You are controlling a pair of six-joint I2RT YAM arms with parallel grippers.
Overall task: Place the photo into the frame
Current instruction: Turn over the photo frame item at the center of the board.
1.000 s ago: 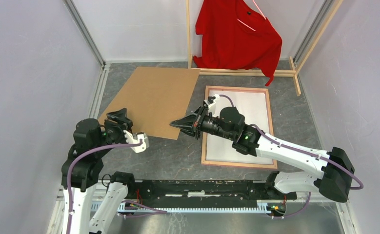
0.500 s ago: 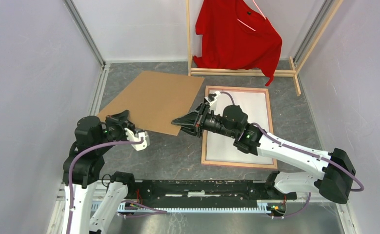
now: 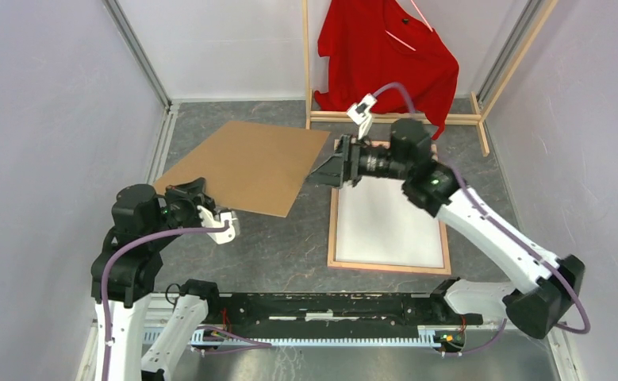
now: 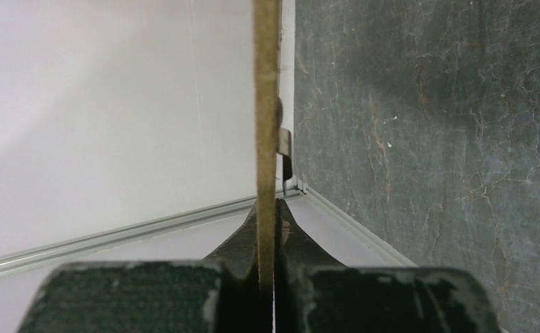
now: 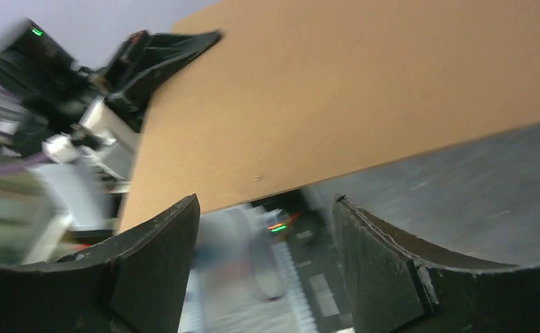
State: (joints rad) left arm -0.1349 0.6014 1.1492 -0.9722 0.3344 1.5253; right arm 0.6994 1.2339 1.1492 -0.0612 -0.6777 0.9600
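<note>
1. Our left claw (image 3: pixel 194 193) pinches the brown board's (image 3: pixel 246 163) near left corner.
2. Our right claw (image 3: pixel 325 171) is wide open, just beside the board's right edge.
3. We see the frame (image 3: pixel 387 267) flat on the right, the photo (image 3: pixel 389 218) white side up inside it.

Tally for the table (image 3: pixel 289 246) (one table, grey top). My arms: two, hence two grippers, the left gripper (image 3: pixel 190 194) and the right gripper (image 3: pixel 321 175). One brown backing board (image 3: pixel 246 163), toward the far left corner. One frame (image 3: pixel 333 230), right of centre. One photo (image 3: pixel 385 214) (only its white side shows, so I count it by that). One clothes rack (image 3: pixel 393 119) at the far edge. One red shirt (image 3: pixel 385 55) on it. Rectangular flat pieces, all told: three.
</note>
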